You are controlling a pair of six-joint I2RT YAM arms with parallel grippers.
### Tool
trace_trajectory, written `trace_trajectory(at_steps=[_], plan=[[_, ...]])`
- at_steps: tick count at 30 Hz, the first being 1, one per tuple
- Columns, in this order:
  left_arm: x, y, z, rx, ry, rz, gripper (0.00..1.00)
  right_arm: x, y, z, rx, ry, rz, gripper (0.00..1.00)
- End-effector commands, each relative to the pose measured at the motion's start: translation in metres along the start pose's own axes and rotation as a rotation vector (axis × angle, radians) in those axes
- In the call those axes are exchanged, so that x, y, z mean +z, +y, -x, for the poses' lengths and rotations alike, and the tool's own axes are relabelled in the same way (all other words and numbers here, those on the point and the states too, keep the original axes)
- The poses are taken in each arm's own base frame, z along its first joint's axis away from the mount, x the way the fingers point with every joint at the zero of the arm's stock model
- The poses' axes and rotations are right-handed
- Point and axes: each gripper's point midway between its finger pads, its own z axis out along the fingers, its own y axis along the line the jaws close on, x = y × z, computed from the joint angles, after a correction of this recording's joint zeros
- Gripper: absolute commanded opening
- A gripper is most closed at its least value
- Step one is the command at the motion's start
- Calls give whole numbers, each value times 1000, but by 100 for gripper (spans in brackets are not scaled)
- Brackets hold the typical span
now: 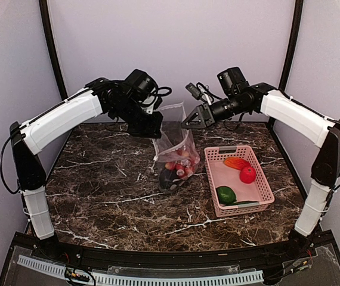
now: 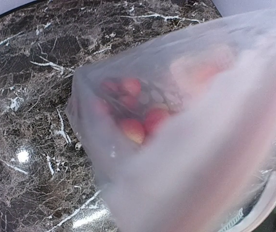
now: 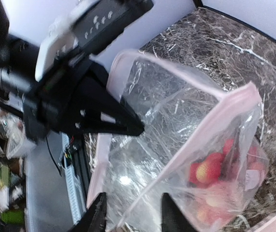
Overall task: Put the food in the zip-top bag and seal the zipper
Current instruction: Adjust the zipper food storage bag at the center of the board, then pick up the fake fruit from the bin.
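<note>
1. Foggy plastic of the zip-top bag [image 2: 191,159] fills my left wrist view, with red food [image 2: 138,123] inside it.
2. My left gripper [image 1: 152,131] is pressed together on the left edge of the bag's mouth and holds it up.
3. My right gripper [image 3: 133,205] is spread, with the pink zipper [image 3: 208,135] between its fingers. The mouth gapes.
4. The bag's bottom sits mid tabletop [image 1: 98,185], nearer the back edge.
5. More food lies in the pink basket [image 1: 268,186] by the right edge.

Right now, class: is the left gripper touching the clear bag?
Touching. The right wrist view shows the left gripper shut on the bag at its top edge; overhead, the bag hangs from it.
</note>
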Motion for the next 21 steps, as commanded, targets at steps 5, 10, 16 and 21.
trace_trajectory(at_steps=[5, 10, 16, 21], plan=[[-33, -3, -22, 39, 87, -22, 1, -75, 13, 21, -304, -84, -192, 63], [-25, 2, -39, 78, 143, -2, 1, -95, -12, -29, -359, -4, -264, 65], [-18, -5, -33, 101, 104, -43, 1, -83, -40, -121, -395, 179, -299, 59], [-15, -9, -32, 101, 96, -65, 1, -77, -58, -168, -386, 292, -314, 56]])
